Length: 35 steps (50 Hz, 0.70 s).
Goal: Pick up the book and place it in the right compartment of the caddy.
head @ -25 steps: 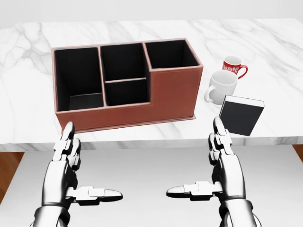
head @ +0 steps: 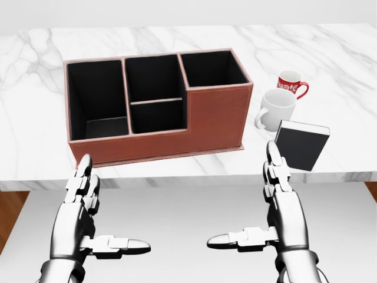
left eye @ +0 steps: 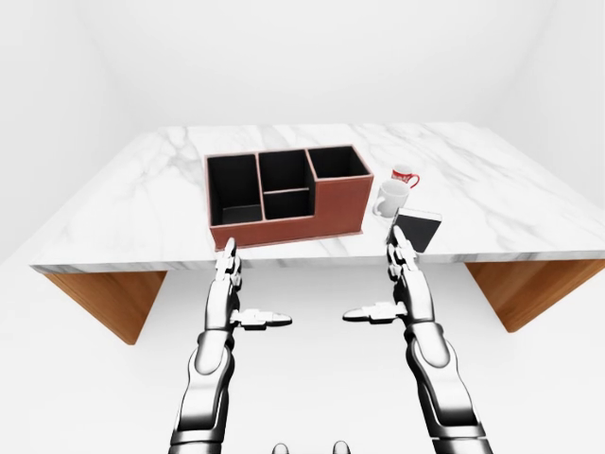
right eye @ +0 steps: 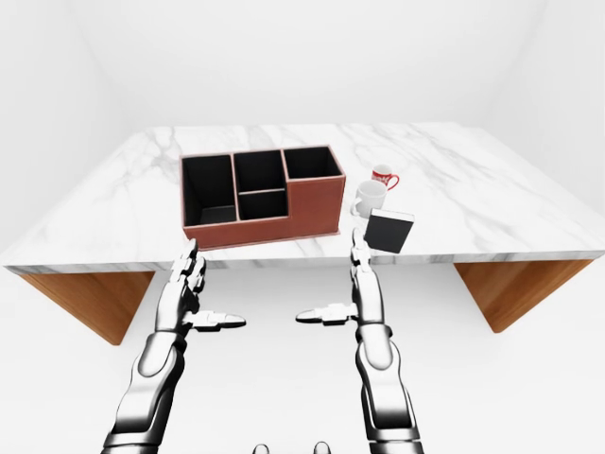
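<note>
A bare simulated room, office-like: blank white walls (left eye: 302,57) and floor, one marble table (left eye: 142,203) on wooden legs, carrying a brown desk caddy (head: 218,115), two mugs (head: 275,108) and a book (head: 301,144).

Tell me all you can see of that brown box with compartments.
The caddy looks like reddish-brown leather with black insides. It has a tall left compartment, two smaller middle ones and a right one behind a higher wall. All are open-topped, and nothing shows inside them. It stands upright on the marble table; neither hand touches it.
</note>
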### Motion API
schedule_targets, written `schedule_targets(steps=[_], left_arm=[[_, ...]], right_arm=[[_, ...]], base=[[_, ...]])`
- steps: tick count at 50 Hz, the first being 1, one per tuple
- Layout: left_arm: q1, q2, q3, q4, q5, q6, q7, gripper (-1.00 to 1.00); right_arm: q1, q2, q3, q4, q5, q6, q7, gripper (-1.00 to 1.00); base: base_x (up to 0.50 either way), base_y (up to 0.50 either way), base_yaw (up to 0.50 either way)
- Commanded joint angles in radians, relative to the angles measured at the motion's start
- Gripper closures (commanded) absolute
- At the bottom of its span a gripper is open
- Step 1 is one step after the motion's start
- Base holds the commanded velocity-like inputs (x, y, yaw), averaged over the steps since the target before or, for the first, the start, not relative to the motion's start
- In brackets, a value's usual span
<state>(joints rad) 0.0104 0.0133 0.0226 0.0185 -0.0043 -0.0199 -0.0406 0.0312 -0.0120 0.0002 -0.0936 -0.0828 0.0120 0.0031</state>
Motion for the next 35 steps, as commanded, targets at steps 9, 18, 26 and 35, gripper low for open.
schedule_targets(steps=[9,18,26,35], left_arm=[[0.007,-0.001,-0.005,-0.008,0.006,0.001,-0.003,-1.00],[0.005,-0.002,-0.006,0.004,0.008,-0.008,-0.004,-1.00],[0.011,-0.002,-0.007,-0.010,0.008,0.000,-0.004,-1.00],[0.012,-0.003,-0.008,-0.006,0.008,-0.006,-0.004,-1.00]], right_arm=[[0.049,0.003,0.070,-0.129,-0.201,0.034,-0.012,-1.00],[0.102,0.005,0.154,-0.380,-0.475,0.075,-0.036,-1.00],[0.126,0.011,0.258,-0.571,-0.749,0.075,0.013,-1.00],[0.129,0.023,0.290,-0.618,-0.946,0.075,0.057,-1.00]], base=[[0.45,-0.04,0.00],[0.50,-0.02,0.00],[0.47,0.00,0.00],[0.10,0.00,0.00]])
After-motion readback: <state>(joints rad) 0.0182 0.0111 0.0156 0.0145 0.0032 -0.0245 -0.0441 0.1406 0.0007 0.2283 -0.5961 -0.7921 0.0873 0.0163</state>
